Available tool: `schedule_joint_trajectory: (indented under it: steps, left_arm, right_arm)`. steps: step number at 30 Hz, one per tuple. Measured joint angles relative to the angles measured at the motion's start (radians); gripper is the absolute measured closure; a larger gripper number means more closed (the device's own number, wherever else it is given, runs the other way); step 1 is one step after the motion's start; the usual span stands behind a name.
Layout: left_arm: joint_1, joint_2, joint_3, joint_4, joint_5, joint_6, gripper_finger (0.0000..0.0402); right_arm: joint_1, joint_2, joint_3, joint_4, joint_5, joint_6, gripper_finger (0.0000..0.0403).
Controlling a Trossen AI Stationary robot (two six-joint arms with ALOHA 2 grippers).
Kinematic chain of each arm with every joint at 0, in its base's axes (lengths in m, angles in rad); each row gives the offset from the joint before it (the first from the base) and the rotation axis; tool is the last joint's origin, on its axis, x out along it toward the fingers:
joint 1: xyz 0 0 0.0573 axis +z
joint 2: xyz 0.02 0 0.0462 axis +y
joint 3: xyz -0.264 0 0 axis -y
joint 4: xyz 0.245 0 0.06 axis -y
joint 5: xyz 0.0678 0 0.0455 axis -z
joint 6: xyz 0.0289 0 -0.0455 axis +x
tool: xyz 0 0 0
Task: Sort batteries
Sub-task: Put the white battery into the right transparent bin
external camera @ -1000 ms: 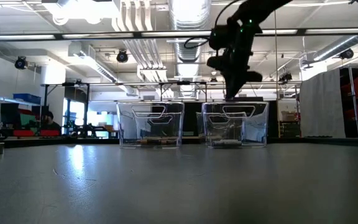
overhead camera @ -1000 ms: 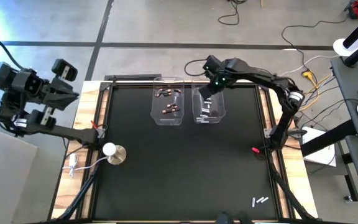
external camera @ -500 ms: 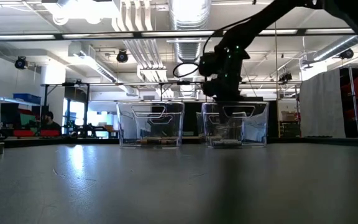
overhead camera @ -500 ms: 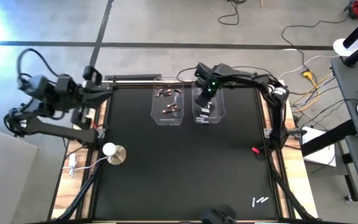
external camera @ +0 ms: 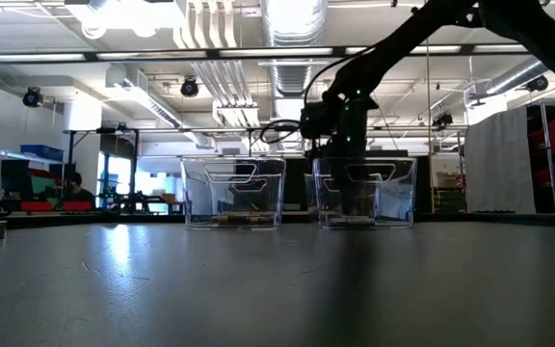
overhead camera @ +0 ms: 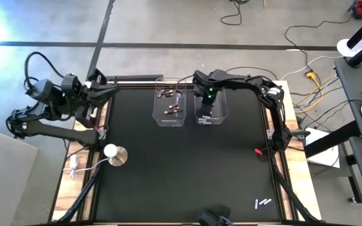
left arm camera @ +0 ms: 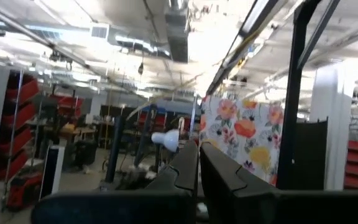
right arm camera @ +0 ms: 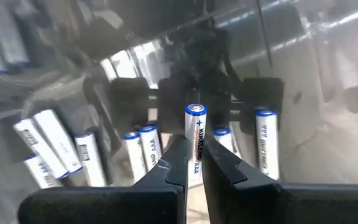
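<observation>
**A:** So what have we got at the right gripper (right arm camera: 194,163)? From the wrist view we see its fingers (right arm camera: 174,163) pinching one white battery (right arm camera: 196,140), standing upright between them, blue tip up.

**B:** Yep, and just past it we count more white batteries (right arm camera: 143,146) lying in the right bin (overhead camera: 211,110). From above, that gripper sits over that bin, up at about 12 o'clock on the table (overhead camera: 187,169), arm reaching in from 2 o'clock.

**A:** The left bin (overhead camera: 170,107) right beside it holds the dark batteries (overhead camera: 172,110). We also spot three loose white ones (overhead camera: 264,202) way down at 5 o'clock.

**B:** Left gripper (left arm camera: 199,163)? Fingers pressed together, nothing in them, parked off the table edge around 10 o'clock.

**A:** Plus a white knob (overhead camera: 111,151) at 8 o'clock and a small red thing (overhead camera: 258,151) at 3.
</observation>
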Motion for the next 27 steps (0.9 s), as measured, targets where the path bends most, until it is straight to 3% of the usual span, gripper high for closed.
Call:
schedule_joint_trajectory:
  steps: [7, 13, 19, 27]
  left_arm:
    - [0.000, -0.014, 0.000, 0.042, 0.034, 0.016, 0.0401]
    - [0.000, -0.050, 0.000, 0.039, 0.035, 0.018, 0.0401]
    - [0.000, -0.097, 0.000, -0.056, 0.039, 0.019, 0.0401]
    - [0.000, -0.128, 0.000, -0.105, 0.215, 0.019, 0.0401]
  right_arm:
    - [0.004, 0.042, 0.000, 0.004, 0.057, 0.052, 0.0371]
    - [0.006, 0.019, 0.000, -0.001, 0.089, 0.133, 0.0298]
    - [0.055, -0.143, 0.002, -0.012, 0.119, 0.264, 0.0234]
    - [0.318, -0.375, 0.002, -0.026, 0.369, 0.548, 0.0212]
